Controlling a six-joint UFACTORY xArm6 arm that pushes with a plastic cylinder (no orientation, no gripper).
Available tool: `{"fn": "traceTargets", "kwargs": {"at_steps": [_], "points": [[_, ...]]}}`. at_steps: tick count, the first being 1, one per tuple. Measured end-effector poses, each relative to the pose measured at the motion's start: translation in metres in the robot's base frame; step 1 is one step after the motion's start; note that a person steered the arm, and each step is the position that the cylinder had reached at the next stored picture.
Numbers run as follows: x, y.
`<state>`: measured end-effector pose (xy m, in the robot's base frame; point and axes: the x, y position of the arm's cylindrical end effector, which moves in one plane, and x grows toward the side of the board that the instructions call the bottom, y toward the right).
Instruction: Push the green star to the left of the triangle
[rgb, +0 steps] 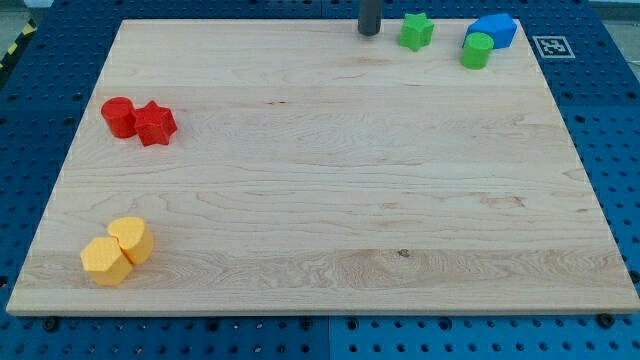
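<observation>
Starting at the view's left, we see a red cylinder (117, 116) and a red star (155, 124) touching each other near the wooden board's (320, 220) left edge, and below them, toward the bottom-left corner, two yellow blocks (118, 251) pressed together, one a hexagon, the other a heart. These four lie well apart from anything the task concerns, so we judge they can be left alone. Moving right across a long stretch of bare wood, we reach our tip (369, 33) at the view's top edge; we carry no jaws at all, only the dark rod, so nothing is being held. Our tip sits just to the left of the green star (417, 31) with a small gap between them, not touching. Further right, a green cylinder (477, 50) rests against a blue block (493, 32) near the top-right corner; its shape is hard to read, and we take it as the likeliest triangle, though we cannot confirm that. The star already lies left of it. We judge our tip's placement awkward for a leftward push, since pushing from this side would drive the star rightward; we would likely need to come round it first.
</observation>
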<state>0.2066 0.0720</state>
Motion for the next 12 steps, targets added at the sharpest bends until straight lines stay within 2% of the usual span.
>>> {"fn": "traceTargets", "kwargs": {"at_steps": [3,6,10,11,12], "points": [[0.000,0.060],[0.010,0.022],[0.016,0.072],[0.022,0.055],[0.064,-0.010]]}}
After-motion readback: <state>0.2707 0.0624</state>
